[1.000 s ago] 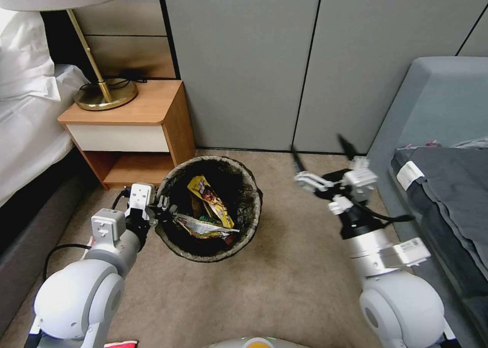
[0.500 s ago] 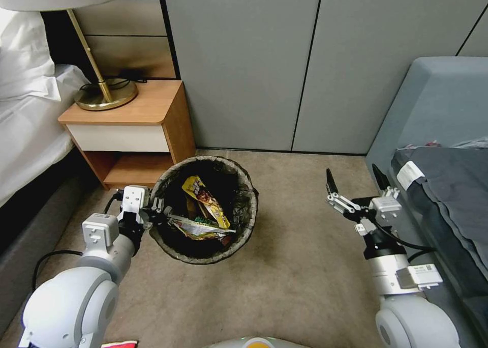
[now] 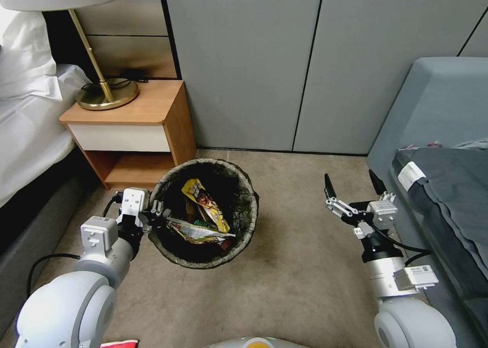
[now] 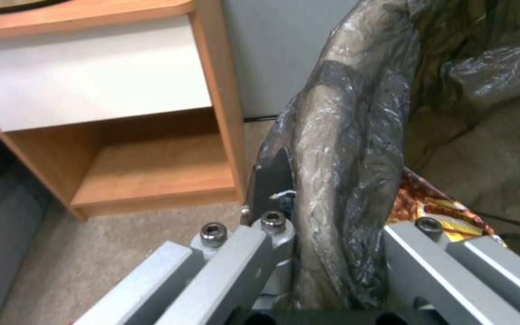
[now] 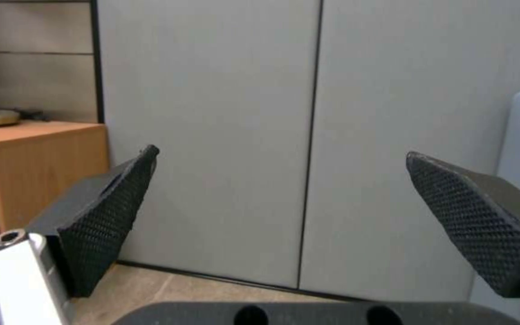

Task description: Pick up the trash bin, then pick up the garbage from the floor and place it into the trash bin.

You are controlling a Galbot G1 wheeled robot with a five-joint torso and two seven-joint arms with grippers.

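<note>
One left claw (image 4: 326, 230) finger hidden inside trash bin (image 3: 250, 221); right claw (image 3: 352, 185) spread.

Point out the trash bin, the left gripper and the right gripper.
trash bin (image 3: 244, 177): head view, far rim with bag liner.
left gripper (image 4: 332, 253): left wrist view, midway between fingertips, clamped on the bin's rim.
right gripper (image 3: 352, 181): head view, midway between the open fingertips.

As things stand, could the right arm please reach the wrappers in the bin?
Probably yes: the right gripper hangs open over bare carpet, the bin is open-topped beside it, and the wrappers lie exposed. The left gripper holds the left rim.
</note>
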